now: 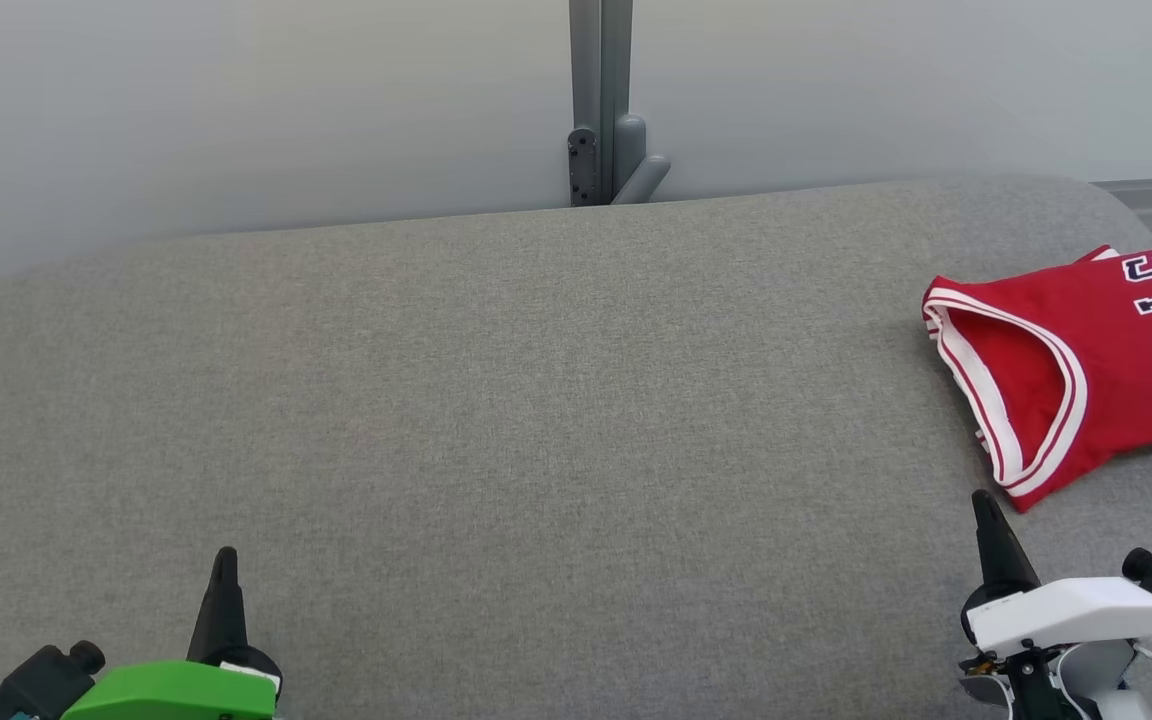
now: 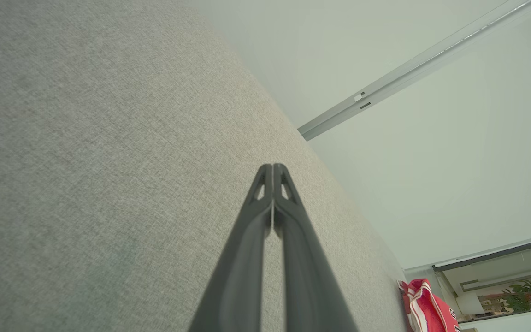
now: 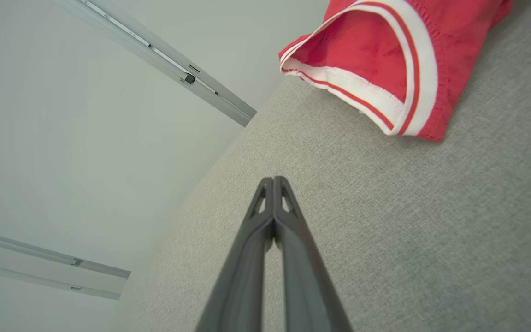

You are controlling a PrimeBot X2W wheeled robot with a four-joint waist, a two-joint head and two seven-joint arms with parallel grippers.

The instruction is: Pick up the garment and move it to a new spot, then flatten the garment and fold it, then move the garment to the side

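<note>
Both your left claw (image 1: pixel 225 556) and right claw (image 1: pixel 981 498) are pressed together, holding nothing. Your red shirt (image 1: pixel 1076 370) lies far right on the pad (image 1: pixel 536 400). Head view shows you its letters; left wrist view shows a plant (image 2: pixel 530 293).

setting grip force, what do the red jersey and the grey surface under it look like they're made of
Red jersey: thin, matte knit, probably synthetic sportswear fabric; it folds softly, and its white trim bands look ribbed. Grey surface: matte woven upholstery cloth, with a heathered weave visible close up; padding beneath cannot be judged.
</note>
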